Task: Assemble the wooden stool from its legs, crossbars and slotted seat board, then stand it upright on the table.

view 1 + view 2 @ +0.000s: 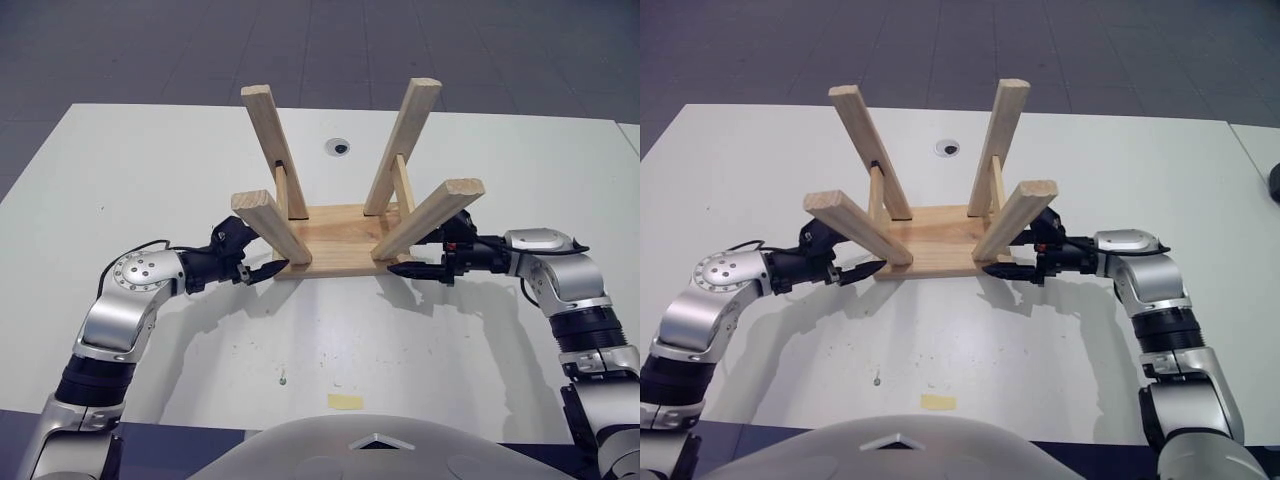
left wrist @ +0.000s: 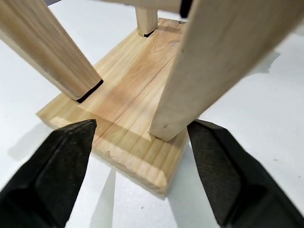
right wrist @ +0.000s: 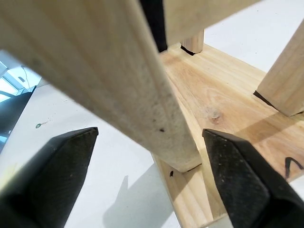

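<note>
The wooden stool lies upside down on the white table (image 1: 150, 180), its slotted seat board (image 1: 335, 240) flat and all the legs splayed upward. Short crossbars (image 1: 282, 190) join the legs on each side. My left gripper (image 1: 262, 262) is at the board's near left corner, open, its fingers (image 2: 57, 175) either side of the base of the near left leg (image 2: 213, 66). My right gripper (image 1: 415, 255) is at the near right corner, open, its fingers (image 3: 52, 175) straddling the near right leg (image 3: 109, 71) where it meets the board.
A round hole (image 1: 338, 147) sits in the table behind the stool. A yellow scrap of tape (image 1: 345, 402) and a small dark speck (image 1: 283, 379) lie near the front edge. Bare tabletop spreads to both sides of the stool.
</note>
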Controlling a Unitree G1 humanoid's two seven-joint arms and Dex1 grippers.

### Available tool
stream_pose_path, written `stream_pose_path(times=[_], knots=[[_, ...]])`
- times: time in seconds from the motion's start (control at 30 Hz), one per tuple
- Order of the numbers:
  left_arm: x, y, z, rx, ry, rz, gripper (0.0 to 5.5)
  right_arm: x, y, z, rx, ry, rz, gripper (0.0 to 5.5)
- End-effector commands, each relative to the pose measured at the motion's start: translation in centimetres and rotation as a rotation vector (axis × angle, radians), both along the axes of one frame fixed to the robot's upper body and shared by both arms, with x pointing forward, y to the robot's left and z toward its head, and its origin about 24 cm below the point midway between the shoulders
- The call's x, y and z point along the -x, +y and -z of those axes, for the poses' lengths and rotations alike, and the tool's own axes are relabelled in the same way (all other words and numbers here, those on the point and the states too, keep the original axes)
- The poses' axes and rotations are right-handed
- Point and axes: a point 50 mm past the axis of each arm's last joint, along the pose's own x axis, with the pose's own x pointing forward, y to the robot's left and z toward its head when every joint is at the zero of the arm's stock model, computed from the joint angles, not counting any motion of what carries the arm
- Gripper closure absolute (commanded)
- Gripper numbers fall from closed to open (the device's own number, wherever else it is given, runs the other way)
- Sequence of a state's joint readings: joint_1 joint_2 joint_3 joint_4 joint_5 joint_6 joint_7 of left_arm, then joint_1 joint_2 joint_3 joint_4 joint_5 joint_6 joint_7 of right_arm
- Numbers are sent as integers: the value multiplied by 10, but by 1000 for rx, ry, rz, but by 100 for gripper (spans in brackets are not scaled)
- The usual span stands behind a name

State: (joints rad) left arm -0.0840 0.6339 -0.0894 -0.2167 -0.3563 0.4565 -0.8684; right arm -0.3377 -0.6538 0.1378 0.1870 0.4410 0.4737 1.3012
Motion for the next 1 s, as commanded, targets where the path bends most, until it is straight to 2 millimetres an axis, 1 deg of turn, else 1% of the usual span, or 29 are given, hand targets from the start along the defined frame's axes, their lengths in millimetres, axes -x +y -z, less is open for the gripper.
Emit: stream_pose_path(times=[0.03,0.1,0.2,0.23,0.3,0.37,0.5,0.53,0.57,0.67,0.73,0.77,0.8,0.87,1.0], knots=[[2,-12,-14,108,43,46,278,0,0,-1,4,24,-13,234],[3,-13,-18,140,80,58,312,1,-1,-3,-14,55,-14,265],[4,-12,-18,136,122,67,352,12,-5,-7,-31,155,-72,302],[5,-12,-18,135,134,76,367,14,-5,-9,-46,179,-73,322],[7,-13,-19,146,162,89,369,19,-5,-14,-94,242,-80,345],[9,-15,-22,162,189,69,377,23,-6,-18,-145,306,-66,355],[14,-28,-38,350,269,19,379,25,-8,-22,-196,375,3,363],[13,-29,-41,399,290,-3,379,25,-7,-23,-206,388,22,372],[7,-29,-42,428,311,-72,379,25,-7,-24,-223,406,35,377],[-16,-20,-39,472,378,-317,379,19,-5,-31,-284,440,73,399],[-27,-14,-41,509,408,-415,379,13,-4,-35,-308,441,117,419],[-30,-12,-42,520,425,-450,379,9,-4,-35,-299,437,154,388],[-32,-11,-42,526,440,-467,342,6,-4,-35,-296,439,180,377],[-34,-11,-41,546,473,-490,316,0,-7,-34,-291,428,231,347],[-31,-9,-44,598,480,-498,238,-10,-18,-27,-273,369,346,272]])
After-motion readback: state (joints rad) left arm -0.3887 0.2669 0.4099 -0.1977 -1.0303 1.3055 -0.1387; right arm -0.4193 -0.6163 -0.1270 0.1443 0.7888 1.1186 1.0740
